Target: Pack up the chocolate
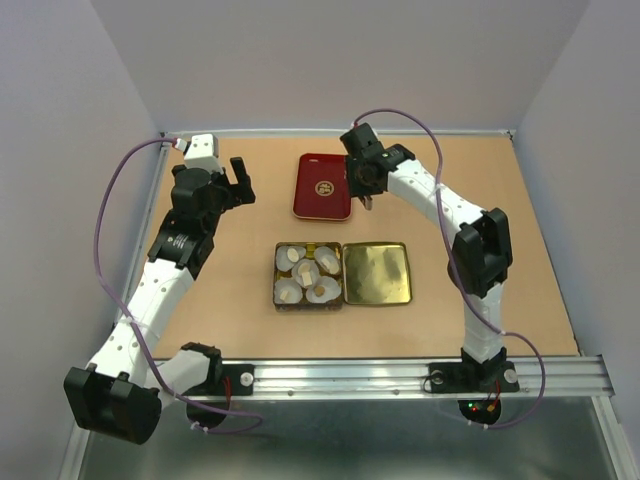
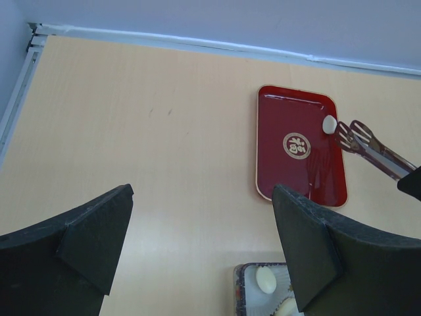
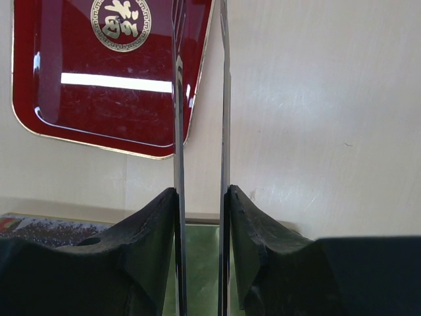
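Here, my right gripper (image 3: 200, 197) clamps the tweezers (image 3: 176, 99), tips cut off. A white chocolate piece (image 2: 329, 124) lies at the right rim of the red tray (image 2: 299, 178), near the counter's far edge. My left gripper (image 2: 202, 197) gapes.

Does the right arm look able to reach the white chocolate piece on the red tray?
Probably yes: the right gripper is shut on the tweezers, whose tips lie just beside the white chocolate piece on the red tray, nothing between.
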Controlling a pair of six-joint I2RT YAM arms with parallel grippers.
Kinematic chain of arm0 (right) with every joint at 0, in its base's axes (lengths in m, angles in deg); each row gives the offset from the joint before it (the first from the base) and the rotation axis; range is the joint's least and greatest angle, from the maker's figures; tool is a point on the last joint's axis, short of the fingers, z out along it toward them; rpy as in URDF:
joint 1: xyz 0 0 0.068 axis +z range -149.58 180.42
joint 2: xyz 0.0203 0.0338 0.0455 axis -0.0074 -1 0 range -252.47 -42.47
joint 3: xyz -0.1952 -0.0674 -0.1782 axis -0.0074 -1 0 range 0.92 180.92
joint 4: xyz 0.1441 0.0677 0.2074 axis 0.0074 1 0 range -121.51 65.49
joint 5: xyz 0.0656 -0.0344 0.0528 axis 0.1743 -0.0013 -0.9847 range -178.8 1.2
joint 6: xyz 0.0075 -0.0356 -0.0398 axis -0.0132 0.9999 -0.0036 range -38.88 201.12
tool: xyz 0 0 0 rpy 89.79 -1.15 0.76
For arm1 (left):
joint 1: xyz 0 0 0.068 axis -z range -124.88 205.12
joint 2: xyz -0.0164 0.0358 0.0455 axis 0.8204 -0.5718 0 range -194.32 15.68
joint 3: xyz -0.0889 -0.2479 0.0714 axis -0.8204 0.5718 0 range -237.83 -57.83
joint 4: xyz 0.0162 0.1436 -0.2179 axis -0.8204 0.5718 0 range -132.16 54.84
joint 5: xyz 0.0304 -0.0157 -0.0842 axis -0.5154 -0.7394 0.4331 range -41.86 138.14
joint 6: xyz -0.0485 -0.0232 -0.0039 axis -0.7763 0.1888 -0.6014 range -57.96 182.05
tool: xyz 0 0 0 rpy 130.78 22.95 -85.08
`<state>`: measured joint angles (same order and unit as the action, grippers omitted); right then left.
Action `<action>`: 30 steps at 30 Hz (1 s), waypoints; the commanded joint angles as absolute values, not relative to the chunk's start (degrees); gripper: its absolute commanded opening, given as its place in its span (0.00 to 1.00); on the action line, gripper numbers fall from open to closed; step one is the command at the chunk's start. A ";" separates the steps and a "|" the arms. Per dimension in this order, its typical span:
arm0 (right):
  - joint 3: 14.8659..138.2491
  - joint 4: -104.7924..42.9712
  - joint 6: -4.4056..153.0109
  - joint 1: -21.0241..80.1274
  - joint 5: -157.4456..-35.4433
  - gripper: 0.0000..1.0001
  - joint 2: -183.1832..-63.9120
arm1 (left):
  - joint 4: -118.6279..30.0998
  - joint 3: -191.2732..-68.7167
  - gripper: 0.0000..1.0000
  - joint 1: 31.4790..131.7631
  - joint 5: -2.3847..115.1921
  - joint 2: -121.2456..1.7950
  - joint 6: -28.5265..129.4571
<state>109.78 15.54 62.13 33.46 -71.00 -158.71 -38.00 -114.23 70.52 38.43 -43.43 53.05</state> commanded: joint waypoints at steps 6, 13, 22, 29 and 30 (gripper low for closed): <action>113.69 12.09 61.17 33.12 -71.31 0.42 -158.84 | -39.44 -117.15 0.99 70.94 38.39 -42.33 53.87; 113.43 11.56 60.73 33.12 -72.80 0.42 -159.10 | -39.44 -117.24 0.99 70.94 38.48 -42.59 53.78; 114.12 11.38 60.03 33.12 -74.04 0.42 -161.38 | -39.44 -117.15 0.99 70.94 38.39 -42.41 53.87; 114.83 11.38 59.41 33.12 -73.78 0.42 -162.79 | -39.44 -117.06 0.99 70.94 38.30 -42.24 53.87; 114.92 11.38 59.32 33.21 -73.34 0.42 -162.96 | -39.44 -117.06 0.99 70.94 38.39 -42.24 53.78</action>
<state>110.48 13.90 60.28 33.44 -73.95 -163.17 -38.00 -114.23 70.54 38.43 -43.45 53.05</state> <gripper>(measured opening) 0.426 0.985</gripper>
